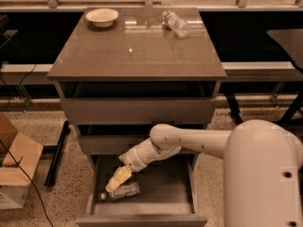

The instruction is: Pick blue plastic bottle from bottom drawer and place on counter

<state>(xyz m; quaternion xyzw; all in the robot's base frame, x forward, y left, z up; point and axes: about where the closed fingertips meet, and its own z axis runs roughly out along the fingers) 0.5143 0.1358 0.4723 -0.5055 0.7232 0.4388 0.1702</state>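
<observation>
Gleaming above, glossy slab desk [137, 56]; beneath its front edge, flat-floored bottom drawer [165, 193], lip cropped; pale pincer [113, 186] inside, toward front-left corner, grip impossible to tell, partly overlapping clear blue plastic bottle [128, 191] lying sideways.

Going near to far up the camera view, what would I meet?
Bottom drawer, the blue plastic bottle lying in it, the claw down in the drawer at that bottle, the counter, the clear ribbed bottle near the counter's far edge.
</observation>
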